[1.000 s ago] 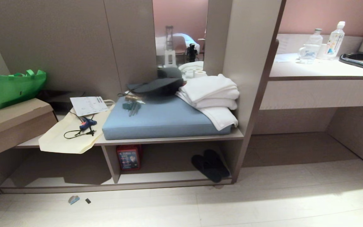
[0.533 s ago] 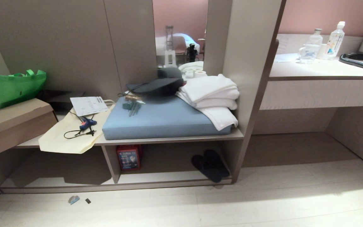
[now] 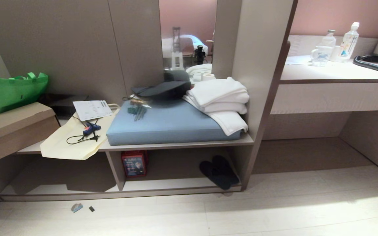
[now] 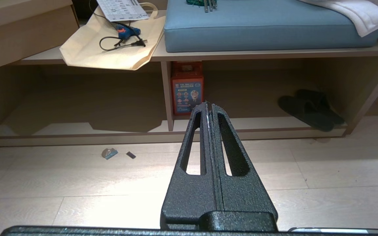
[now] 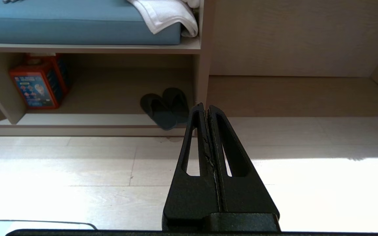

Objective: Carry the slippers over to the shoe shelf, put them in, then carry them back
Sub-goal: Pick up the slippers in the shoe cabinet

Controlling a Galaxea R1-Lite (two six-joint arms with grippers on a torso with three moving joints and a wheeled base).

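This looks like a hotel room. A built-in taupe unit carries a bench with a blue cushion (image 3: 172, 123) and folded white towels (image 3: 220, 98), and beside it a desk counter (image 3: 333, 73) holds water bottles (image 3: 349, 41), a cup and a corded telephone (image 3: 377, 62). A mirror (image 3: 187, 36) (in the wall panels) reflects a pink room.

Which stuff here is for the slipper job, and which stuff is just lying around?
For the job:
- slippers, side by side in the shelf's lower right cubby
- shoe shelf
- left gripper and right gripper, both shut and holding nothing

Just lying about:
- blue cushion
- white towels
- dark cap
- green bag
- cardboard box
- red box
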